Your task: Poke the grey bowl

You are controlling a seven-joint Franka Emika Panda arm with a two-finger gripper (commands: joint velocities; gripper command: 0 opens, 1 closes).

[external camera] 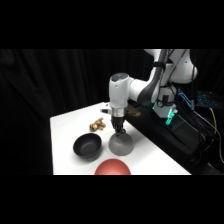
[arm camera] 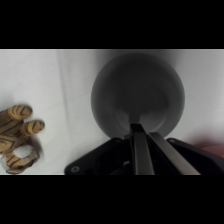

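The white arm is reaching down from the upper right, with the end effector coming down from above onto the grey bowl. The grey bowl is sitting upside down, dome up, toward the near edge of the white worktop, and the tip of the end effector is meeting its top or hovering just above it; contact cannot be confirmed from the side view. In the wrist view the grey bowl is filling the middle of the frame, and the fingers are showing as two separate bars, close at the tips and pointing at its centre, so the end effector is reading as closed on nothing. The glossy black bowl is sitting open side up just beside the grey one, to its left in the side view, near but apart. The red bowl is lying at the front edge, partly cut off. A small tan striped toy is resting behind the black bowl; the same toy is showing at the left in the wrist view.
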